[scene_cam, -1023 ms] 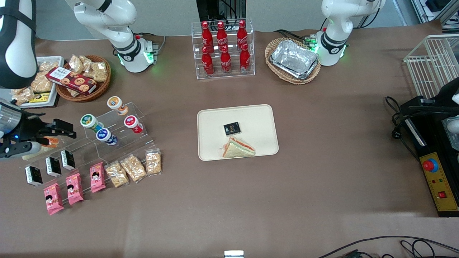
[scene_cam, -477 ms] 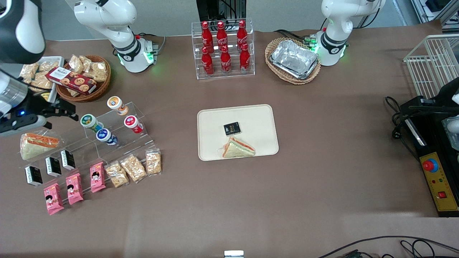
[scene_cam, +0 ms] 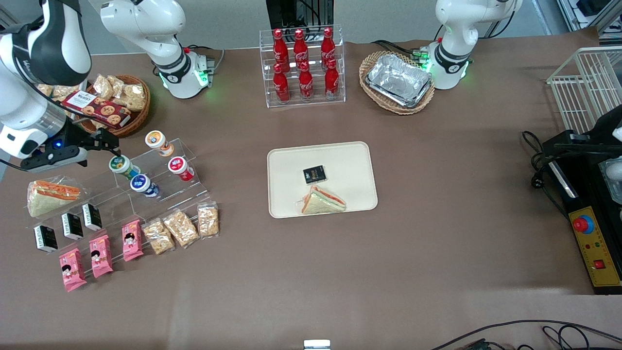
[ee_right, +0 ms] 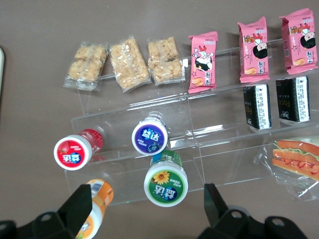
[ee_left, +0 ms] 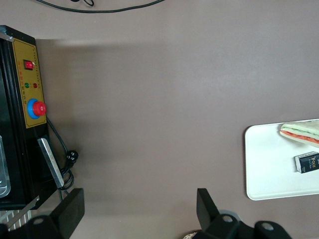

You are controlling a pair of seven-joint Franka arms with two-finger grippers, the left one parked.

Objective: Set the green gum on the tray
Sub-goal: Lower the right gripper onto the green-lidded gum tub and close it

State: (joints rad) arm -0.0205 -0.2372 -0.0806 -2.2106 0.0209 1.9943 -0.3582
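The green gum [scene_cam: 118, 164] [ee_right: 166, 185] stands tilted on a clear stepped stand [scene_cam: 160, 194], its green lid with a yellow flower mark facing up. My right gripper [scene_cam: 106, 142] [ee_right: 147, 210] hangs open just above the stand, slightly farther from the front camera than the green gum. In the right wrist view the lid shows between the two black fingers [ee_right: 79, 209], not touched by either. The cream tray [scene_cam: 291, 160] [ee_left: 264, 164] lies mid-table, toward the parked arm's end from the stand.
Orange-lidded [scene_cam: 154, 139], red-lidded [scene_cam: 178, 165] and blue-lidded [scene_cam: 140, 183] canisters share the stand, with snack packets lower down. A sandwich [scene_cam: 323, 201] and black packet [scene_cam: 314, 174] lie on the tray. A wrapped sandwich [scene_cam: 48, 194] and a wicker snack basket [scene_cam: 114, 104] flank my gripper.
My gripper has descended from over the wrapped sandwich and travelled toward the gum canisters, away from the front camera. The sandwich now shows fully. Nothing else moved.
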